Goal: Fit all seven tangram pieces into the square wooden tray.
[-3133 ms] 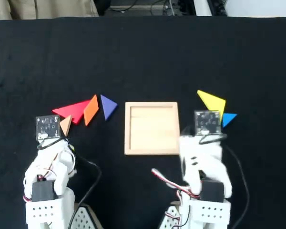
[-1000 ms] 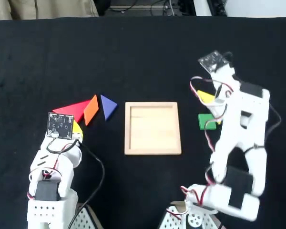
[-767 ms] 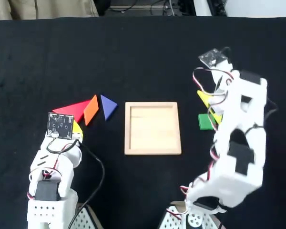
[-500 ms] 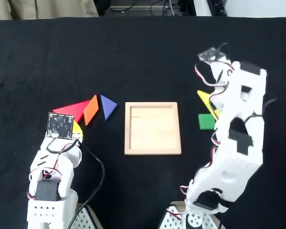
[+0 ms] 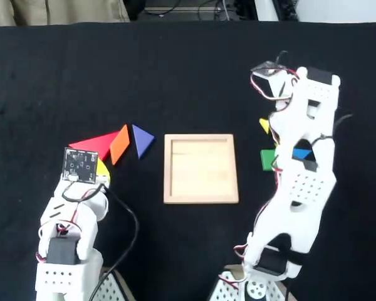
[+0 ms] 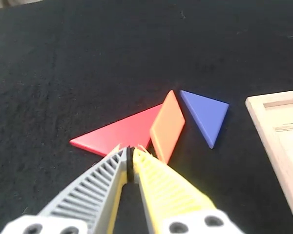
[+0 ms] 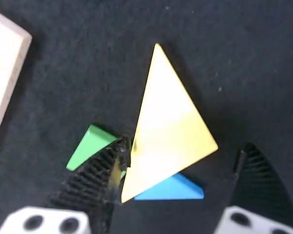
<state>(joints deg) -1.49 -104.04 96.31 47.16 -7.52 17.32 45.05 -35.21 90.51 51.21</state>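
The square wooden tray [image 5: 200,196] lies at mid-table with nothing in it. To its left sit a red triangle [image 5: 93,145], an orange parallelogram [image 5: 120,144] and a blue triangle [image 5: 141,139]. My left gripper [image 6: 131,151] is shut, its tips at the red triangle's [image 6: 118,135] near edge. My right arm [image 5: 304,106] stretches over the pieces right of the tray. My right gripper [image 7: 183,148] is open, straddling the large yellow triangle [image 7: 166,122] from above. A green piece [image 7: 90,146] and a small blue triangle [image 7: 172,190] lie partly under the yellow triangle.
Black cloth covers the table. The tray's corner [image 7: 2,68] lies a short way from the yellow triangle, and its edge [image 6: 276,129] is close to the blue triangle [image 6: 205,115]. Cables hang along both arms.
The right arm has risen from its folded pose and swung out over the yellow triangle. The left arm shifted slightly forward early on, then stayed still.
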